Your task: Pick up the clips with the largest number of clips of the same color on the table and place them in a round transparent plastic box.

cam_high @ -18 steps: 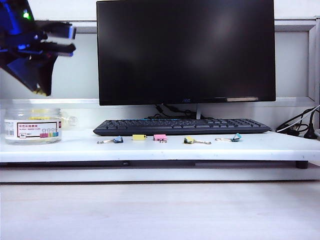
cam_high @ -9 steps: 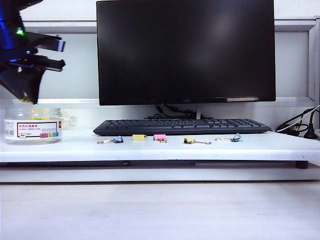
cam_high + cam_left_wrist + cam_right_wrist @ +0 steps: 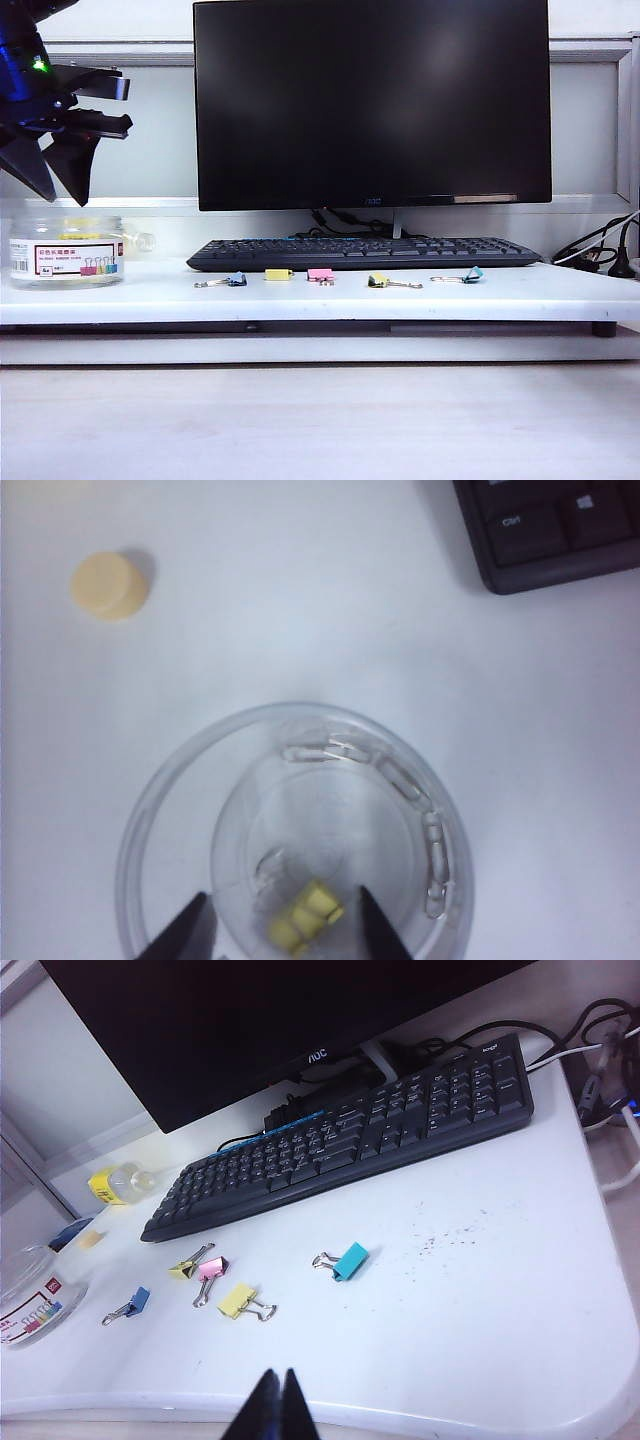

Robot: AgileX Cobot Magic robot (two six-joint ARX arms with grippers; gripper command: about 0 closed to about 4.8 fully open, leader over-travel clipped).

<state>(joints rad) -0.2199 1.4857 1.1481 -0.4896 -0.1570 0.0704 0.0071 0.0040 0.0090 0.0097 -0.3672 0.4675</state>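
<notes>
1. Left gripper, fingers apart, hangs above the round transparent plastic box at the table's far-left edge (yellow clip inside).
2. Right gripper, fingers together, sits near the front edge; two yellow clips lie mid-table.

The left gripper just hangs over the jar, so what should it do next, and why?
Probably swing over to a yellow clip by the keyboard. The left gripper hangs open above the round transparent plastic box, a yellow clip already lies inside, and two remain on the table.

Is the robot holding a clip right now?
No. The left gripper hangs open over the box, a yellow clip lying inside. The right gripper is shut, empty.
</notes>
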